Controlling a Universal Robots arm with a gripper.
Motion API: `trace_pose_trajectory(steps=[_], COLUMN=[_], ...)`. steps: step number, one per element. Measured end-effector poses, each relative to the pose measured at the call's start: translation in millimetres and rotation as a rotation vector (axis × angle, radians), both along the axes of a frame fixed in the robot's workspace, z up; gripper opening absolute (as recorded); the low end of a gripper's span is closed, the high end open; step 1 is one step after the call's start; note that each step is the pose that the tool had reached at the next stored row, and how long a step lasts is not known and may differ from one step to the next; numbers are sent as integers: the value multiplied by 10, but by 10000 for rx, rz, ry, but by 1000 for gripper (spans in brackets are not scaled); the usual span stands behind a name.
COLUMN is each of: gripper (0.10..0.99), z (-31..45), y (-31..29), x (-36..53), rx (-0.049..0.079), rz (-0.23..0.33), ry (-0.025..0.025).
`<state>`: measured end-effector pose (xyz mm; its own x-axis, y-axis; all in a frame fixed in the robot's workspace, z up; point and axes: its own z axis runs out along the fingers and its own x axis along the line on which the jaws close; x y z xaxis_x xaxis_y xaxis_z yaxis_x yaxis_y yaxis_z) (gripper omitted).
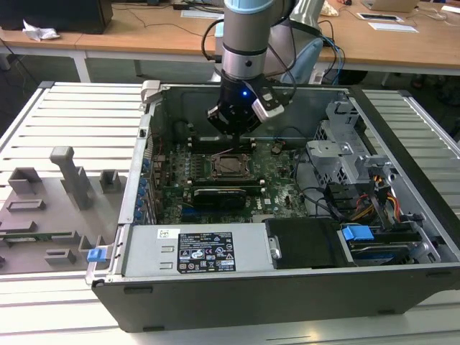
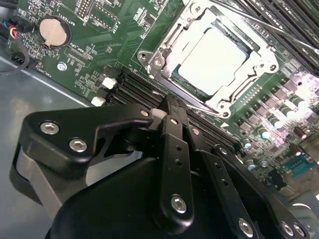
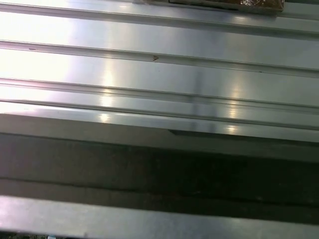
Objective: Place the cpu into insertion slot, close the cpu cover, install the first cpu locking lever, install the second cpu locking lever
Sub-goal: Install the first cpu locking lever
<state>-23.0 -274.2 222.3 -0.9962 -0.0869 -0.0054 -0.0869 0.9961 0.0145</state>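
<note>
The cpu (image 2: 212, 59) lies flat in the insertion slot (image 2: 149, 57) on the green motherboard, its silver top showing. Over its edges lies the cpu cover (image 2: 258, 64), a silvery frame that is down. A thin metal locking lever (image 2: 271, 24) runs along the socket's far side. My gripper (image 2: 168, 102) hangs with its black fingers together right at the socket's far edge, above the memory slots. In the exterior view the gripper (image 1: 233, 138) sits low inside the open computer case, just behind the cpu (image 1: 231, 165).
A long black graphics card (image 1: 219, 194) lies in front of the socket, then the power supply (image 1: 194, 251). A drive cage and cables (image 1: 341, 162) fill the case's right side. A coin battery (image 2: 52, 31) sits on the board. A grey fixture tray (image 1: 50, 201) lies outside on the ribbed table (image 3: 159, 64).
</note>
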Motion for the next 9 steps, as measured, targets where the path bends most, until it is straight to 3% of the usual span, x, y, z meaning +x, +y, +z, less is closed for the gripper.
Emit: trace_pose_trajectory(steps=[9], gripper=[106], z=[-87], y=[1], x=[25], rx=[-16], rz=[-1], ry=[-1])
